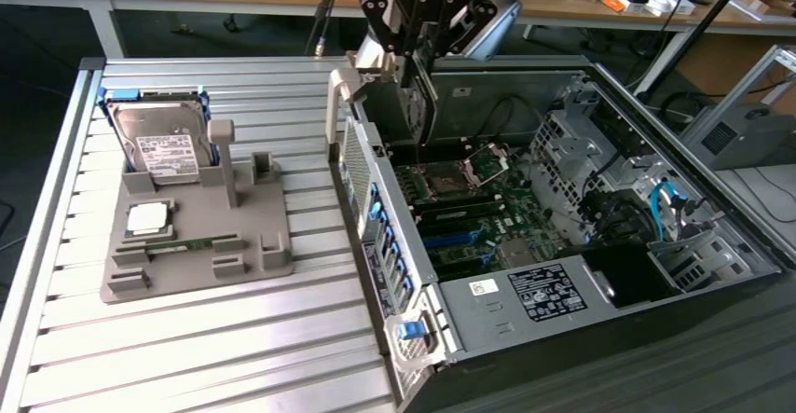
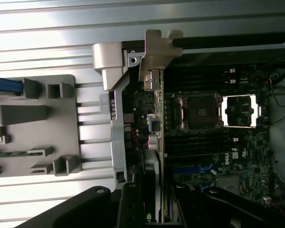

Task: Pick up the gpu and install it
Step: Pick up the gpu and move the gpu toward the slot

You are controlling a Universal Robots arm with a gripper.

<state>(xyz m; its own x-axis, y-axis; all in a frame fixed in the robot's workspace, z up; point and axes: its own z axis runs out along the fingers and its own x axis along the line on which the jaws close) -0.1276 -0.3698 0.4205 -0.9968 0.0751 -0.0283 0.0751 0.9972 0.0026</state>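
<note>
Above the far left corner of the open computer case (image 1: 373, 203), the gripper (image 1: 417, 54) is clenched on the gpu (image 1: 408, 105), which hangs on edge over the motherboard (image 1: 486, 217). If the card tilts, it could miss its slot and scrape the board. To the left, the grey tray (image 1: 267, 259) holds a hard drive (image 1: 162, 143), a processor (image 1: 147, 217) and a memory stick (image 1: 199, 243).

Ribbed bare-metal table (image 1: 186, 357), satin sheen, lower left of frame. Matt grey plastic parts holder (image 1: 267, 245). Dull silver metal bracket on gpu (image 2: 153, 78).
</note>
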